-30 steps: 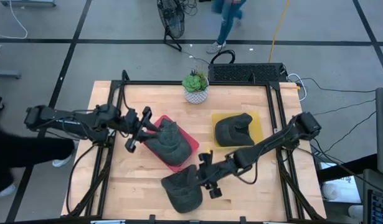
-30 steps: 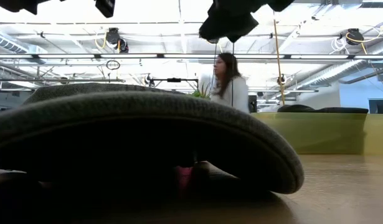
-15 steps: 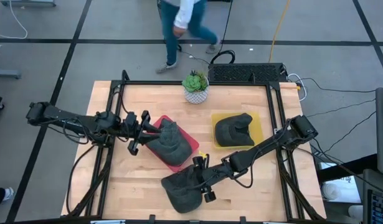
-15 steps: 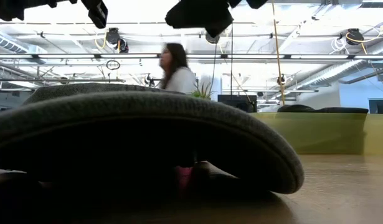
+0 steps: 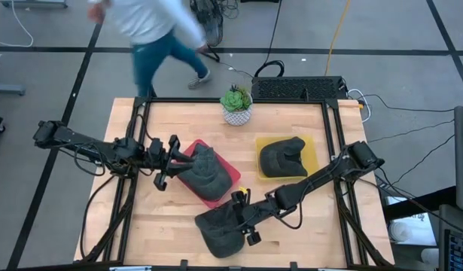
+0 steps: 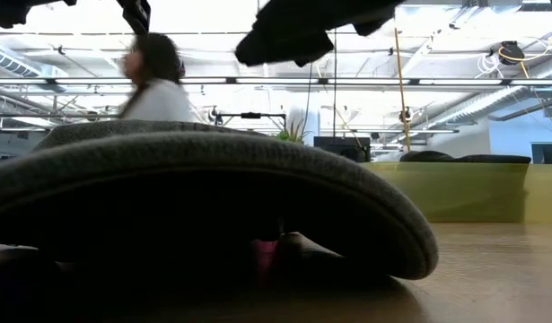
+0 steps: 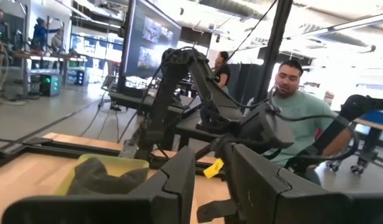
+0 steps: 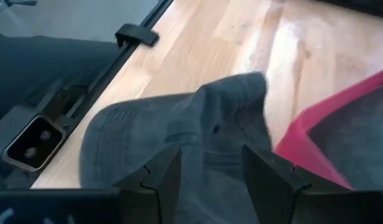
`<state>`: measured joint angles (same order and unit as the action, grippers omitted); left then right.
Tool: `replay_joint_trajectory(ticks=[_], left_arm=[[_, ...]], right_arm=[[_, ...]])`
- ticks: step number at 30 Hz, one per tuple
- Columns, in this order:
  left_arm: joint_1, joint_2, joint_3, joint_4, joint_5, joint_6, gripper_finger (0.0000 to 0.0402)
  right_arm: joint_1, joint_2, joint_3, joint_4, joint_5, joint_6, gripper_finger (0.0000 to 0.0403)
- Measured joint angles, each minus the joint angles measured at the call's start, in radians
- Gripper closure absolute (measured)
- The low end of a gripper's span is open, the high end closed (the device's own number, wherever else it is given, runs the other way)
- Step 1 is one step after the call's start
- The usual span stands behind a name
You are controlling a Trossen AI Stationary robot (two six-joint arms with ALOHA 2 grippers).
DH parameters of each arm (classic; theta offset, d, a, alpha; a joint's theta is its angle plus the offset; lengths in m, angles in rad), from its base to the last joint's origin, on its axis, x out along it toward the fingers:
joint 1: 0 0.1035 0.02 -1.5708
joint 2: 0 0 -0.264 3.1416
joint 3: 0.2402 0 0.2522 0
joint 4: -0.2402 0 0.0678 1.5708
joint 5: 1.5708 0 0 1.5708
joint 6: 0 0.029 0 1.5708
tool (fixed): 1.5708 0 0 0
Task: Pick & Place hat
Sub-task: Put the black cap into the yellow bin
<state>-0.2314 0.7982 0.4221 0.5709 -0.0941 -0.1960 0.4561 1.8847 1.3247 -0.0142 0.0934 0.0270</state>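
Observation:
A grey hat lies brim-down near the table's near edge and fills the foreground of the low view. My right gripper hangs open over the hat's right part; in the right wrist view its fingers show in front of the hat, apart from it. A second grey hat rests on a red tray, and my left gripper waits open at that tray's left corner. A third hat sits on a yellow tray.
A potted succulent stands at the far edge's middle. A black metal frame borders the table. A person walks on the floor beyond the far edge. Bare wood shows at the near right.
My right gripper has moved a little toward the table's left, farther over the near hat. The hats and trays have stayed put. The person behind the far edge has walked from right to left.

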Motion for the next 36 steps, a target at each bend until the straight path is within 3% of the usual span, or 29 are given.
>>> replay_joint_trajectory(ticks=[11, 36], left_arm=[[0.001, 0.000, 0.000, 0.002, -0.021, 0.071, 0.0293], [0.001, 0.000, 0.000, -0.029, -0.038, 0.063, 0.0293]], right_arm=[[-0.005, -0.011, 0.000, 0.003, 0.009, -0.043, 0.0258], [-0.003, -0.011, 0.000, 0.056, 0.009, -0.020, 0.0289]])
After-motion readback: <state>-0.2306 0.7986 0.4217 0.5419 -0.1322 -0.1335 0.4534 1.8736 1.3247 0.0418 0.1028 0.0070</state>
